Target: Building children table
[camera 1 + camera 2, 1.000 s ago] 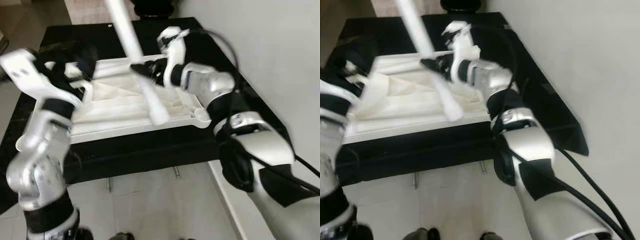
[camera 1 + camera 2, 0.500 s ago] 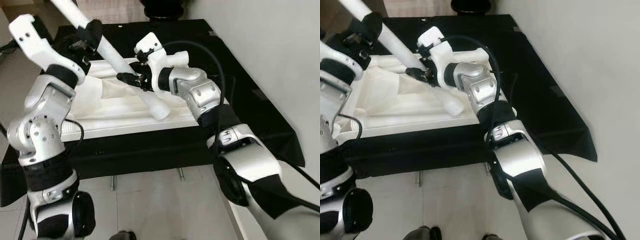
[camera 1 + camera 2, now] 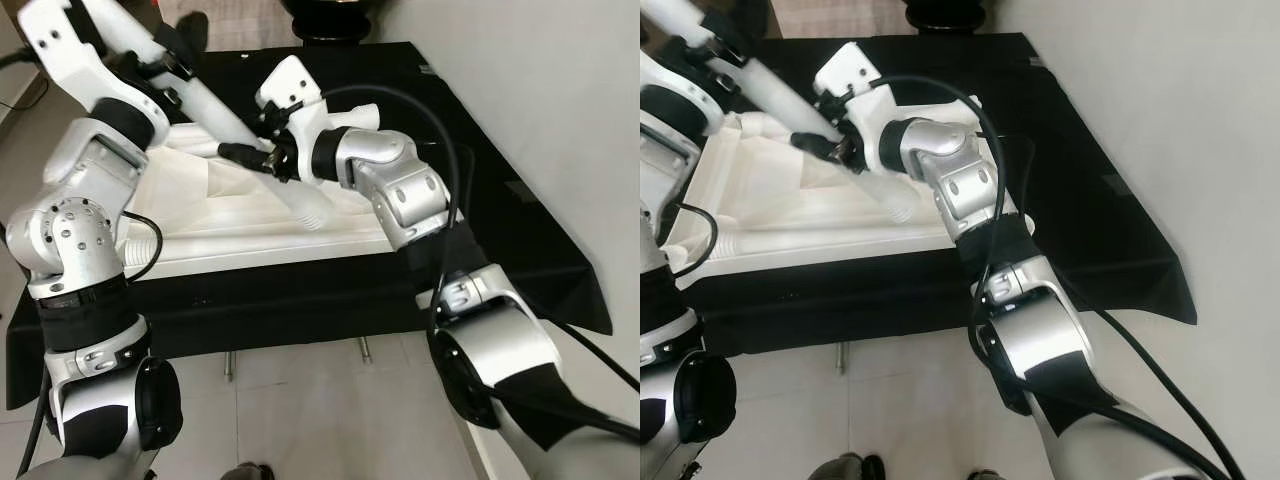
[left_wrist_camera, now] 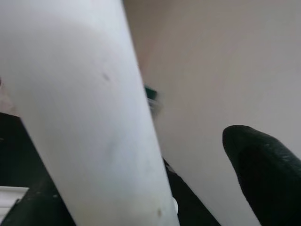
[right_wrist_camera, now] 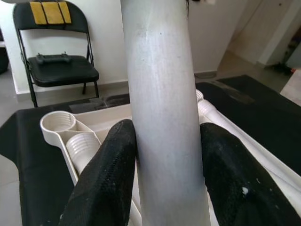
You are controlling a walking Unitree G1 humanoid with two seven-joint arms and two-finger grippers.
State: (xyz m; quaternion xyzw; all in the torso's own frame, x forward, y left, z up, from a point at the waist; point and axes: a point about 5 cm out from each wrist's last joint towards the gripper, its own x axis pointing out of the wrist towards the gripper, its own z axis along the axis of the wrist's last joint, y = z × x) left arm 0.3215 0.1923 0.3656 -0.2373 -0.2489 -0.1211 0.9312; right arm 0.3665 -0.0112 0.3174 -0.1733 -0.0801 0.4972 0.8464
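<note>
A white tabletop (image 3: pixel 250 215) lay upside down on the black-covered desk (image 3: pixel 480 225), nearer its left edge. The right gripper (image 3: pixel 262 158) was clamped on a white table leg (image 3: pixel 225 120) held slanting above the tabletop's middle (its black fingers (image 5: pixel 106 179) pressed either side of the tube). The left gripper (image 3: pixel 165 70) gripped the same leg higher up, toward the desk's far left corner.
</note>
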